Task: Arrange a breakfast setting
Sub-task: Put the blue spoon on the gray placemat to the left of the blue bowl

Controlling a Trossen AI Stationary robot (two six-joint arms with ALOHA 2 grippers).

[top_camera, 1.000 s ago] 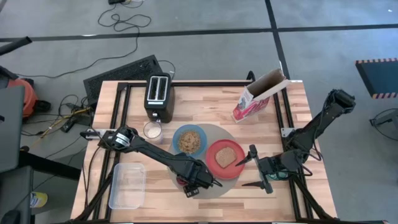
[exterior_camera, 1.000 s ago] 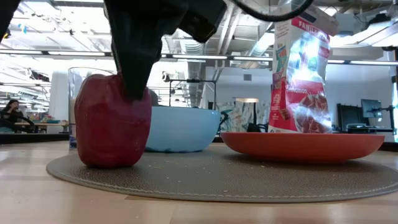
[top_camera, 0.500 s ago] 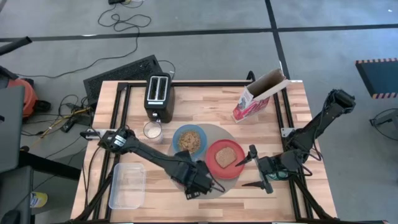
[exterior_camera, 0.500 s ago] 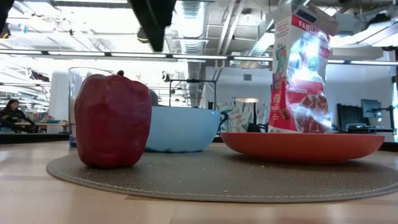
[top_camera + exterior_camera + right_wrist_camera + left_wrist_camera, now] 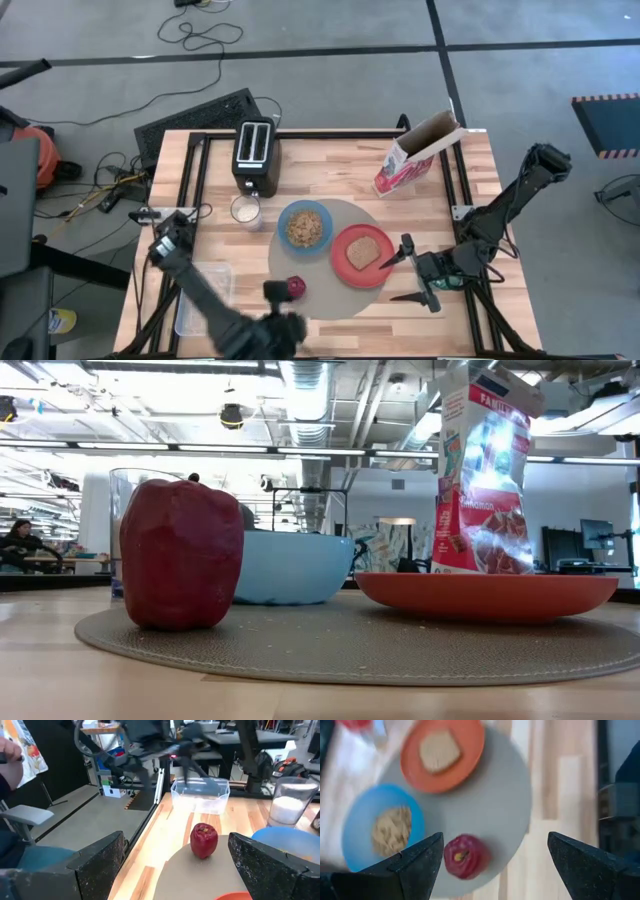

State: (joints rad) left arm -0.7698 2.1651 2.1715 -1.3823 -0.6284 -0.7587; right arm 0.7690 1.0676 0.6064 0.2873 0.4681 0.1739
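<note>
The red apple (image 5: 296,287) stands upright on its bottom on the near left part of the round grey-beige mat (image 5: 325,300). It also shows in the low view (image 5: 181,554) and the right wrist view (image 5: 204,839). The light-blue bowl (image 5: 305,226) holds cereal. The toast slice (image 5: 363,251) lies on the red-orange plate (image 5: 375,275). The glass (image 5: 245,209) stands left of the mat. My left gripper (image 5: 278,325) is open and empty, raised near the table's near edge, and looks down on the apple (image 5: 465,856). My right gripper (image 5: 402,272) is open and empty, right of the plate. No spoon shows.
A black-and-silver toaster (image 5: 256,155) stands at the far left. An open cereal box (image 5: 415,155) stands at the far right. A clear plastic tub (image 5: 205,295) lies at the near left. Bare wood shows at the near right.
My left gripper has let go of the apple, risen off it, and drawn back toward the table's near edge. The apple stays upright on the mat where it was set. My right arm has kept still.
</note>
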